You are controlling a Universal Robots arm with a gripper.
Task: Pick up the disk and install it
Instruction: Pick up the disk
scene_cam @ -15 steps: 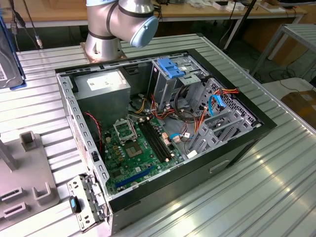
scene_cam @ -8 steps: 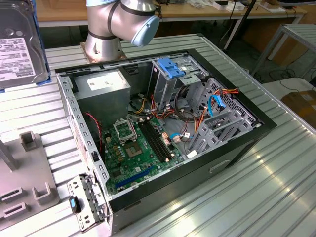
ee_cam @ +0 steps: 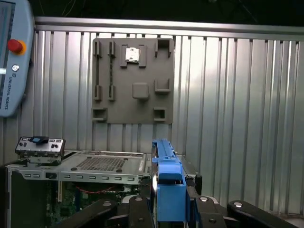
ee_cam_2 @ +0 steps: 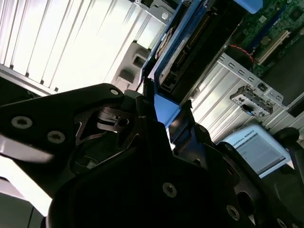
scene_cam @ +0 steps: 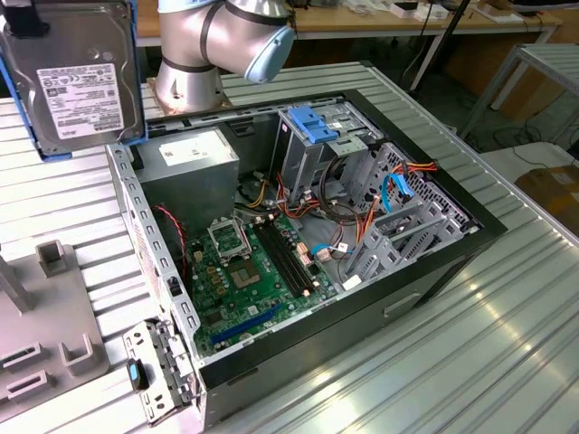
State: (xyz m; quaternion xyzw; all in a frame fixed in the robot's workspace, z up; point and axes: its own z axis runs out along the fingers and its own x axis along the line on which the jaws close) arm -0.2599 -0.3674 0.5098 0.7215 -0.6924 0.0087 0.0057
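The bench (scene_cam: 470,362) has a ribbed, silvery metal top. An open black computer case (scene_cam: 362,312) lies on its side in the middle of the bench, its open face turned up, and the arm's round base (scene_cam: 185,86) stands just past the case's far end. At the exterior view's left, near, a flat grey fixture plate (scene_cam: 41,334) with raised holders lies on the ribs beside the case.

the disk (scene_cam: 72,77), a grey metal hard drive with a white label and bright blue side rails, hangs upright, label face outward, clear of the open computer case (scene_cam: 344,330), to the exterior view's left of it; the gripper (ee_cam: 168,209) clamps its blue end.
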